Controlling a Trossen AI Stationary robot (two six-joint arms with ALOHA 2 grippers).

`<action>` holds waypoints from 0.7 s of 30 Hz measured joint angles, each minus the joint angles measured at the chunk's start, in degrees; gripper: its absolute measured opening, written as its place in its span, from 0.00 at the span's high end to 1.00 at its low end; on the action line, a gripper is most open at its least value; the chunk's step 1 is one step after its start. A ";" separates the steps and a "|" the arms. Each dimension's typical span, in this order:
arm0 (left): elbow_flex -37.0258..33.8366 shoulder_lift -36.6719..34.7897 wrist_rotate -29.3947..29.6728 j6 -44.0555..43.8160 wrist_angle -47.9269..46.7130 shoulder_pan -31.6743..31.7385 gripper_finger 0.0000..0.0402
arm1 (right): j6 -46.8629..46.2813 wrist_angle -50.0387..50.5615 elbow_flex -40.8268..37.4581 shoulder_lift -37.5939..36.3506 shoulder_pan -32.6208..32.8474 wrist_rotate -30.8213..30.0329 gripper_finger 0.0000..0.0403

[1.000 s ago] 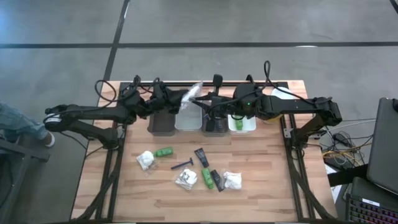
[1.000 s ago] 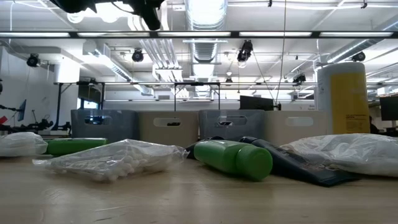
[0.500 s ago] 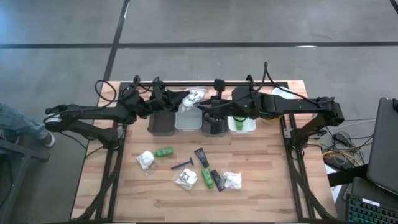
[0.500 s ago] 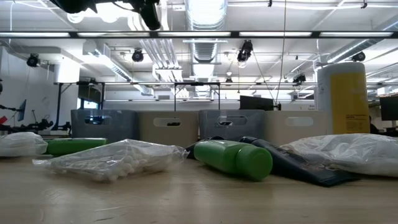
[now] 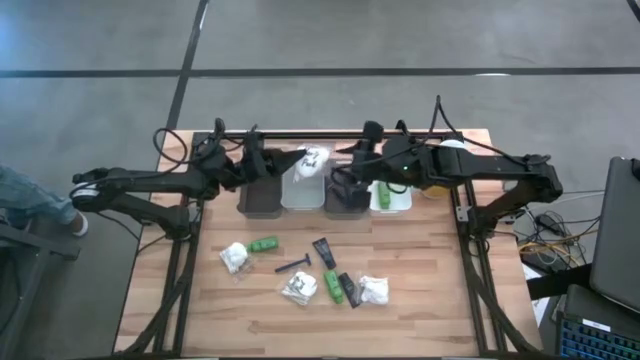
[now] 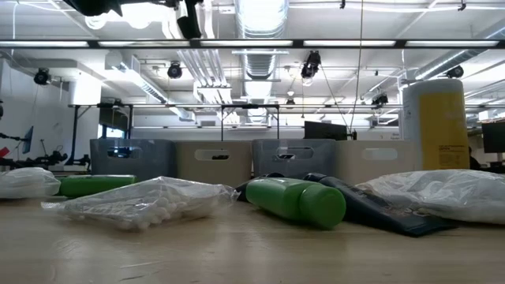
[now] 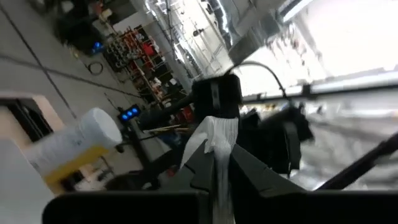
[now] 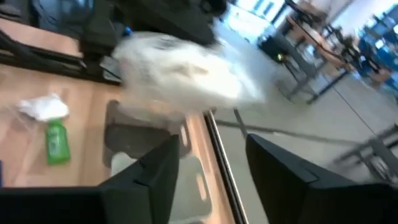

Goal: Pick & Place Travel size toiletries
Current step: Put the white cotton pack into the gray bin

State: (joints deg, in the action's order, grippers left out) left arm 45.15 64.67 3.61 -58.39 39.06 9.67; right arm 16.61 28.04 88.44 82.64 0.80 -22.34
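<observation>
My left gripper [image 5: 290, 160] [image 7: 217, 171] is shut on a white fluffy clear-wrapped packet [image 5: 313, 159], high above the far end of the white bin [image 5: 303, 193]. My right gripper [image 5: 348, 168] [image 8: 214, 168] is open and faces that packet [image 8: 186, 68] from the right, over the dark bin [image 5: 345, 198], touching nothing. On the wood lie more packets [image 5: 235, 257] [image 5: 299, 289] [image 5: 374, 290], green bottles [image 5: 264, 244] [image 5: 333, 287], black tubes [image 5: 324, 250] [image 5: 347, 288] and a blue-handled razor [image 5: 293, 264]. My left gripper pinches the packet by a flattened end of its clear wrapper [image 7: 214, 140] between the two fingers. It comes roughly level from the table's left. The packet sticks out past the fingertips toward the right and is lifted clear of the bins.
Four bins stand in a row at the far edge: dark grey [image 5: 262, 195], white, dark grey and white [image 5: 390, 198]. A tall yellow bottle with a white cap [image 6: 434, 118] stands at the far right corner. Bare wood lies along the table's near, left and right edges.
The right gripper has drawn back toward the table's right, away from the packet. The packet, first stretched out between the two grippers, now sits bunched at the left gripper's tips and has shifted slightly right over the white bin. The left arm has barely moved.
</observation>
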 joint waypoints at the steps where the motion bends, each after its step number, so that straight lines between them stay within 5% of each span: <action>1: 0.00 -0.04 0.00 1.75 -0.67 0.00 0.93 | -0.59 1.33 0.00 -0.39 0.00 -0.73 0.51; 12: 0.00 -0.05 0.38 26.56 -19.97 2.46 0.93 | -9.69 9.36 -0.19 -4.95 0.02 -5.23 0.33; 17: -0.31 0.07 0.31 31.48 -30.54 9.20 0.93 | -10.67 9.52 -0.50 -5.43 0.07 -5.31 0.29; 21: -2.47 1.37 -4.80 34.39 -29.10 14.92 0.93 | -10.67 9.59 -0.55 -5.28 0.07 -5.32 0.27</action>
State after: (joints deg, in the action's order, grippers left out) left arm 42.67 66.04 -1.18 -24.00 9.96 24.59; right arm 5.93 37.63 87.89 77.36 0.86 -27.66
